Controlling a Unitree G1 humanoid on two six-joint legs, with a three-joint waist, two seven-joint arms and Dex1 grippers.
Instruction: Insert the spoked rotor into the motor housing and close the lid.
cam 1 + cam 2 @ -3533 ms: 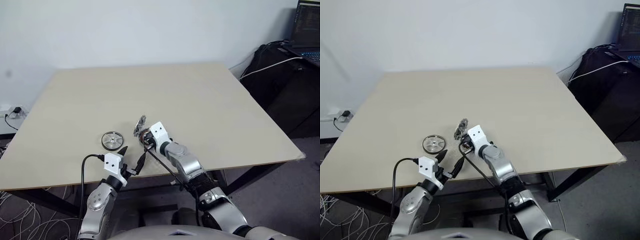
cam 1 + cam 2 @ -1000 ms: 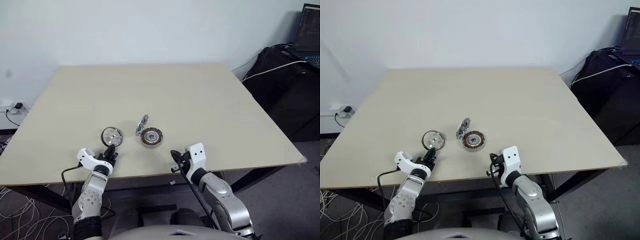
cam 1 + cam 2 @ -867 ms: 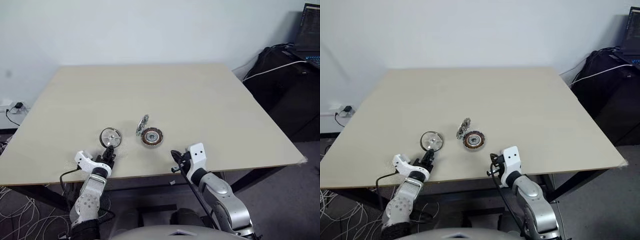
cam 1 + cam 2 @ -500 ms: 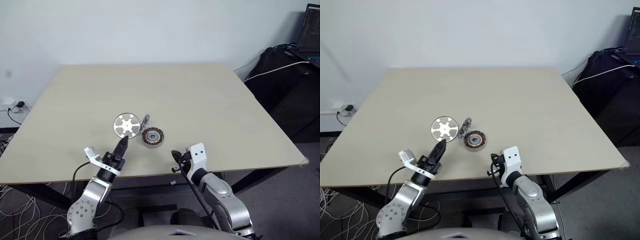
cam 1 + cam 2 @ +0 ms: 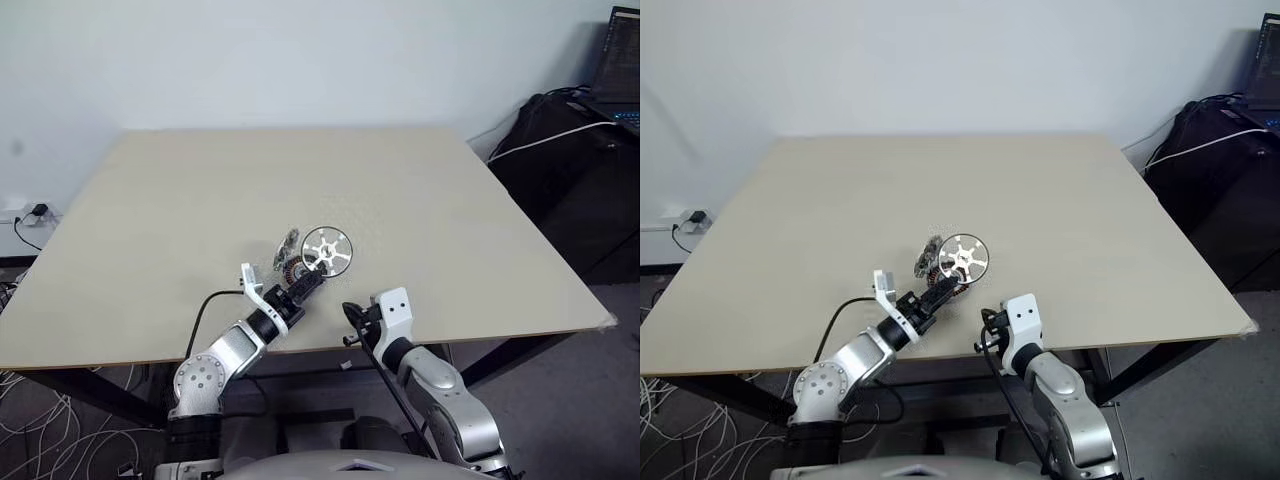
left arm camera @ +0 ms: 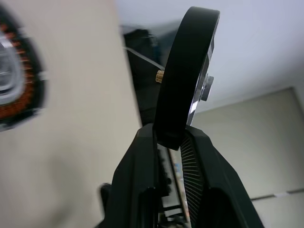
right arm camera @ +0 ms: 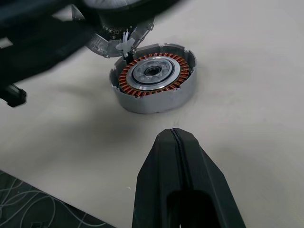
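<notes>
Two black fingers of the left gripper (image 5: 312, 277) pinch the rim of the flat silver spoked rotor (image 5: 326, 250), holding it roughly level in the air above the round copper-wound motor housing (image 7: 153, 76) on the pale wooden table (image 5: 400, 200). The thin silvery openwork lid (image 5: 287, 243) leans just beside the housing. The right gripper (image 7: 176, 137), fingers pressed together and empty, hovers near the table's front edge.

office/lab | bare table (image 5: 400, 190) | laptop (image 5: 612, 55) | floor cables (image 5: 50, 440)
</notes>
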